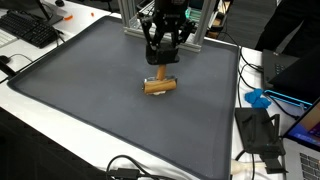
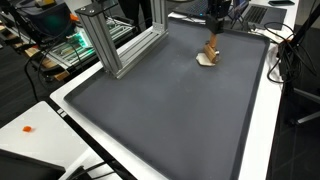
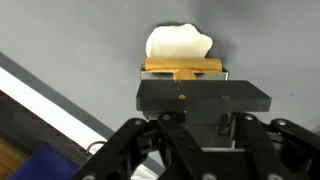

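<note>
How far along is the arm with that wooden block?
Done: the gripper is lined up directly over the wooden block. In hand: flattening the white dough with it, held by its handle. Left: more rolling of the dough. The block sits on the dough, which lies on the grey mat.

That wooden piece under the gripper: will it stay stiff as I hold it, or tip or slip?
The wooden piece looks like solid wood, so likely rigid and fairly light. In an exterior view it seems to stand taller than its base on the dough, so a push may tip it. The cream-coloured dough under it looks smooth, perhaps slippery.
</note>
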